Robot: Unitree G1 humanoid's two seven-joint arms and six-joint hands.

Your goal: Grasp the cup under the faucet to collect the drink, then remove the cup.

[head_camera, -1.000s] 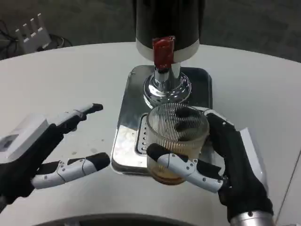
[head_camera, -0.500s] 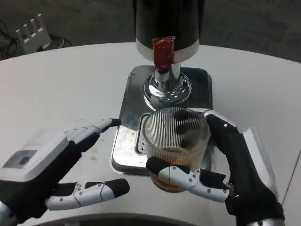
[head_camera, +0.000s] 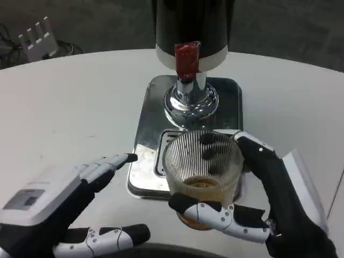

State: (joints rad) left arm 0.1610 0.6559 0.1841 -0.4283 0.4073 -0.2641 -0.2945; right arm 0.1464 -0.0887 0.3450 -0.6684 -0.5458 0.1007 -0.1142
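Cup (head_camera: pixel 201 172): clear glass, fine vertical ribbing, amber-brown drink at the bottom. Dispenser (head_camera: pixel 191 24): black body, white band, red tap lever (head_camera: pixel 186 58), chrome spout base. Drip tray (head_camera: pixel 144 161): mirror-silver. Table (head_camera: pixel 70 113): plain white. Both hands (head_camera: pixel 75 209) (head_camera: pixel 258 199): white backs, black-and-white fingers.

Ribbed clear glass cup (head_camera: pixel 201 172), upright, with a shallow layer of amber drink at its bottom. Gripped around its lower wall by the right hand (head_camera: pixel 252 201), dark fingertips visible through the far side of the glass. Positioned at the near edge of the shiny metal drip tray (head_camera: pixel 145 161), in front of the chrome faucet (head_camera: pixel 188 97) with its red tap handle (head_camera: pixel 186 58), not directly beneath the spout. Black-and-white dispenser body (head_camera: pixel 191 32) upright behind.
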